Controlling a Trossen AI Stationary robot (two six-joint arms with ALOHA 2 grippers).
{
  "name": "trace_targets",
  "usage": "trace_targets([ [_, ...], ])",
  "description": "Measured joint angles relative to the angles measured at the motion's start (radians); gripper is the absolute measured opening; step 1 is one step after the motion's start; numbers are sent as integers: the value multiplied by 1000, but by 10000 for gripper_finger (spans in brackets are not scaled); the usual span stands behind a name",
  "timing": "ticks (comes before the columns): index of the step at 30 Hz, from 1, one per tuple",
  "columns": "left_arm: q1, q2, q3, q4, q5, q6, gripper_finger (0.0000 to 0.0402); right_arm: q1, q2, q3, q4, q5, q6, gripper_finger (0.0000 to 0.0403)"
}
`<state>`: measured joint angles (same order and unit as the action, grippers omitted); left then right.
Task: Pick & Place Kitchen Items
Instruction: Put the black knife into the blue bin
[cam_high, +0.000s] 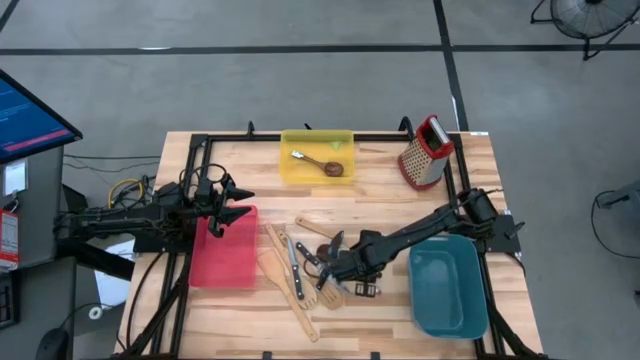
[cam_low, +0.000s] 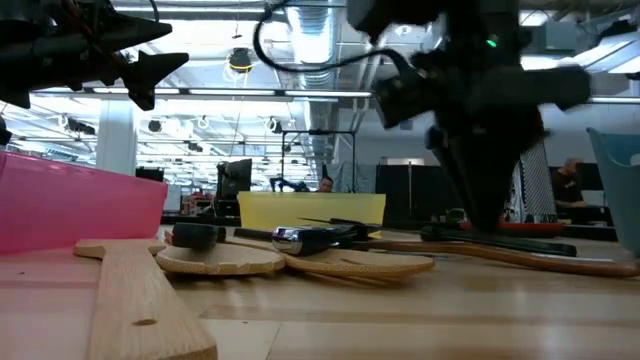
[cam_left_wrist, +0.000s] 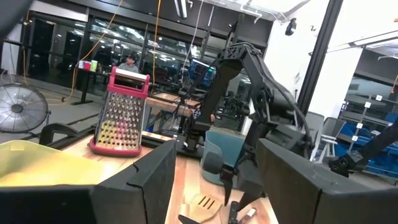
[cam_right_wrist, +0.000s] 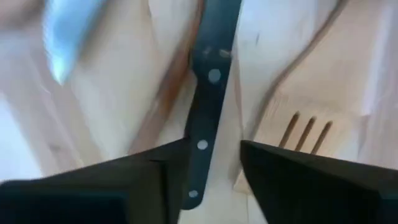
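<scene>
Several loose utensils lie in a heap on the table's middle: pale wooden spatulas (cam_high: 278, 262), a slotted turner (cam_right_wrist: 305, 134) and black-handled knives (cam_high: 300, 262). My right gripper (cam_high: 328, 262) is low over the heap and open; in the right wrist view its fingers stand on either side of a riveted black knife handle (cam_right_wrist: 208, 93). A dark brown spoon (cam_high: 330, 167) lies in the yellow bin (cam_high: 318, 140). My left gripper (cam_high: 240, 203) is open and empty above the red bin (cam_high: 222, 250). My right gripper comes at the knife handle from above, with the fingers across it and the handle's end (cam_right_wrist: 196, 180) in the gap, close beside one finger (cam_right_wrist: 155, 171). I cannot tell whether that finger touches it. The knife lies flat on the table.
A red-topped metal grater (cam_high: 425, 150) stands at the far right. The teal bin (cam_high: 450, 290) stands at the near right, close to my right arm. The table is bare wood between the heap and the yellow bin.
</scene>
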<state>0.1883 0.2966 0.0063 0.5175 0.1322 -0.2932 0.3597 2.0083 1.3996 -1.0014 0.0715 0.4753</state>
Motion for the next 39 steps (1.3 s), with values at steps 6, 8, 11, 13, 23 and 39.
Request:
trace_targets([
  [6,0,0,0,-1,0,0,209,6,5,-55,79,3,-34,220],
  [8,0,0,0,0,0,0,209,6,-3,-53,83,0,-51,221],
  [11,0,0,0,0,0,0,209,2,2,-55,99,-18,-63,213],
  [13,0,0,0,0,0,0,208,-1,1,-61,123,-20,-67,203],
  [23,0,0,0,0,0,0,208,-5,-6,-106,181,-26,-8,75],
  [39,0,0,0,0,0,0,208,-9,-97,-55,103,79,25,75],
])
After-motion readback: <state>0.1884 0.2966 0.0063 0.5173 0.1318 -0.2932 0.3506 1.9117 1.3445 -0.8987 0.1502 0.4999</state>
